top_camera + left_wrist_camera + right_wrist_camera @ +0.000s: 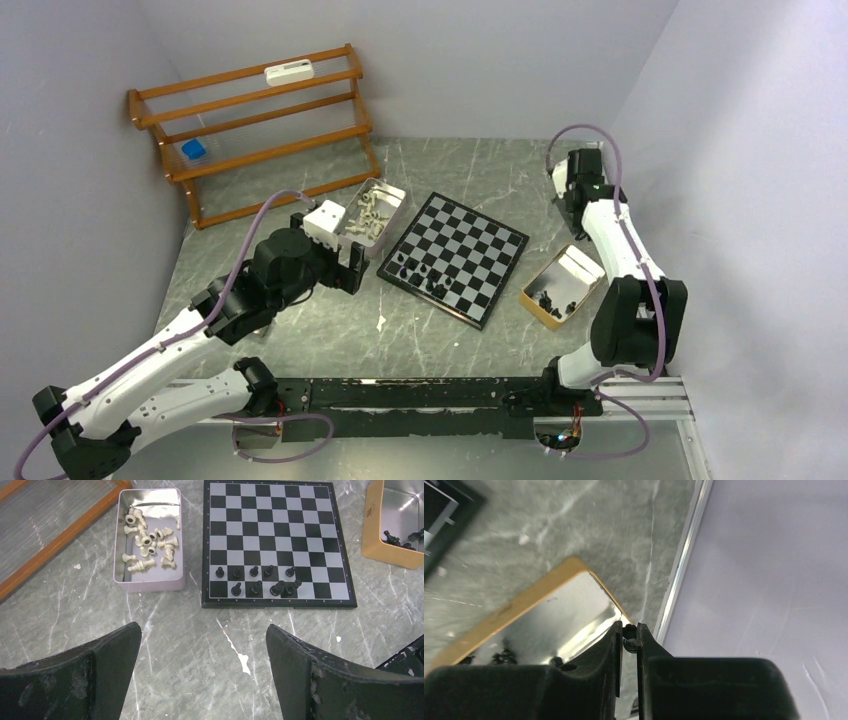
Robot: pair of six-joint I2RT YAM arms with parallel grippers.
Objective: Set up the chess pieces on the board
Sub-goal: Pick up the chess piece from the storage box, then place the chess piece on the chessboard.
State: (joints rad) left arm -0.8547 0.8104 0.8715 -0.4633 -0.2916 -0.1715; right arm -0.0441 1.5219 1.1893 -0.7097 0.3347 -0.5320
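**A:** Biggest first: where is the board (478,232)?

**B:** In the middle of the counter (330,340), turned corner-on to the arms, between two tins. The pale tin (150,586) on its left holds the white pieces (150,545). The tan tin (536,300) on its right holds a few dark ones.

**A:** And on the board?

**B:** About ten black pieces (255,579), in the two rows along the edge facing the left arm (170,350). A few at one end crowd together (not square on their checks, I'd say).

**A:** The jaws?

**B:** The left jaws are spread wide and empty, hanging over bare counter just short of that edge. The right jaws, raised near the tan tin, are pinched almost together on a small dark thing (628,639). I'd guess it's a black piece, but I can't tell its long axis.

**A:** So what does the next move turn on?

**B:** The board lies to the left of the right jaws. The rows with pieces are on its far side from them. The right arm (622,250) would have to reach across the board, though the left arm is nearer.
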